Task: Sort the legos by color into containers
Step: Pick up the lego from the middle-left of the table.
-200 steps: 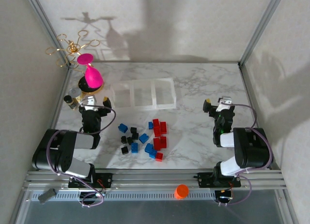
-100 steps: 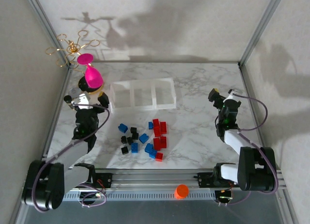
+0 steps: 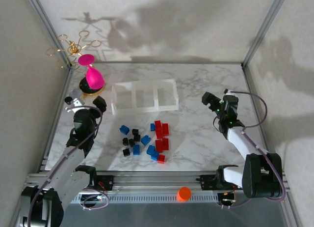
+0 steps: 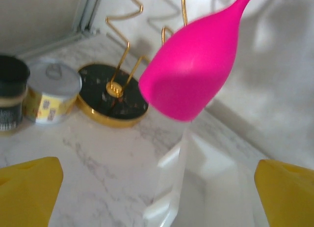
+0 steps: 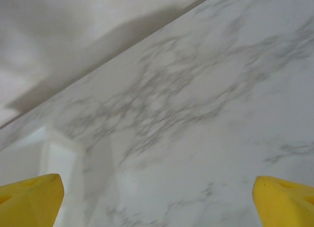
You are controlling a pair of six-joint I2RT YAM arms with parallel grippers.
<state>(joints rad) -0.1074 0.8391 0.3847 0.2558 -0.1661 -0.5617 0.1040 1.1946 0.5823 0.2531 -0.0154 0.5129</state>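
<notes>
The legos lie loose in the middle of the table: red ones (image 3: 161, 134) on the right of the pile, blue ones (image 3: 125, 129) and black ones (image 3: 132, 138) on its left. Behind them the containers (image 3: 144, 95) stand in a clear row of three; a corner of them (image 4: 196, 187) shows close up in the left wrist view and an edge (image 5: 29, 153) in the right wrist view. My left gripper (image 3: 86, 102) hovers left of the containers, open, its yellow fingertips (image 4: 29, 190) wide apart with nothing between. My right gripper (image 3: 219, 100) is open above bare marble, right of the containers.
A pink goblet (image 3: 93, 77) hangs on a gold wire stand with a black base (image 4: 110, 94) at the back left. A small tin (image 4: 51, 97) and a dark jar (image 4: 10, 97) sit beside it. An orange cap (image 3: 184, 193) lies on the front rail.
Both arms have unfolded from their tucked pose and stretched out over the table. The left gripper shifted slightly left, the right one swung toward the containers. Both stayed open.
</notes>
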